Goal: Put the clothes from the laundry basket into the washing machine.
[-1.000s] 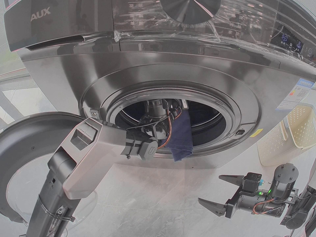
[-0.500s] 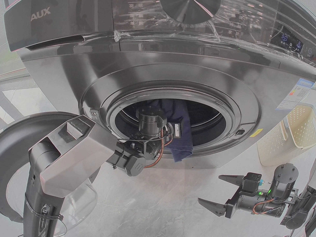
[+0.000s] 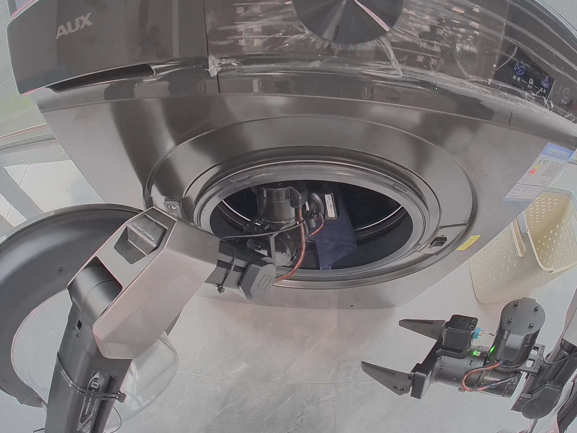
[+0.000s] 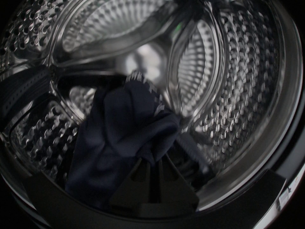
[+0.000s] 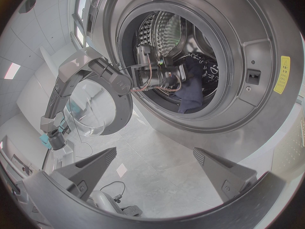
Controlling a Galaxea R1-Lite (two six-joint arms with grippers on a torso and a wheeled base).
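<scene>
Past the drum rim (image 3: pixel 421 211), left jaws tight on navy cloth (image 4: pixel 127 128); right jaws agape.

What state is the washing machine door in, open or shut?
Open. The door is swung aside to the robot's left, and the left end effector holds a dark blue garment inside the drum.

Two robot arms, grey and black.
The left arm (image 3: pixel 150 272) wears a big, blocky silver-grey shell over a black tube, with an orange wire (image 3: pixel 297 254) looping at its wrist. The right end effector (image 3: pixel 383 345) is black, with two pointed fingers (image 5: pixel 92 166), a round motor (image 3: pixel 522 326), a tiny green light (image 3: pixel 481 352) and another orange wire.
</scene>
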